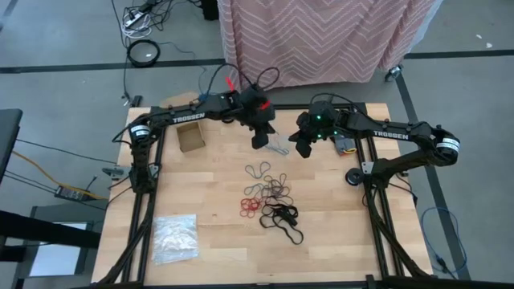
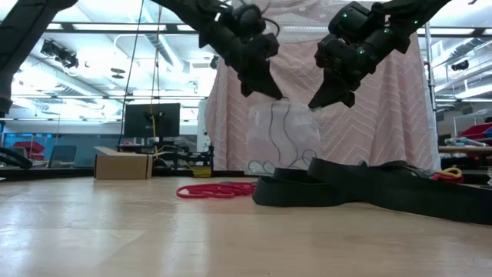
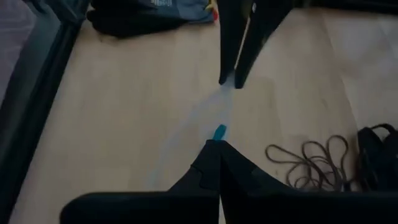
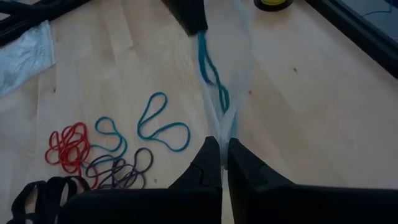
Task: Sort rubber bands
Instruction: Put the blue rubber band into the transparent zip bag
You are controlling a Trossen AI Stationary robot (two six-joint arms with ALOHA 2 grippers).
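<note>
Partly see-through bag (image 2: 281, 137), contents indistinct

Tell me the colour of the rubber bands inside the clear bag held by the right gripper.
Blue-teal rubber bands, best seen in the right wrist view.

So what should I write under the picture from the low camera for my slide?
The robot's left hand holds teal rubber bands in the opening of a clear plastic bag that the right hand holds up above the rubber bands on the table.

Two dark grippers up high, left gripper (image 2: 270, 91) pinching teal bands and right gripper (image 2: 321, 98) pinching top corner of clear plastic bag (image 2: 283, 138) hanging between them. Teal bands (image 2: 278, 135) inside bag. Red bands (image 2: 215, 189) and big black bands (image 2: 323, 188) on wooden table (image 2: 192, 238). Cardboard box (image 2: 121, 164) far back.
</note>
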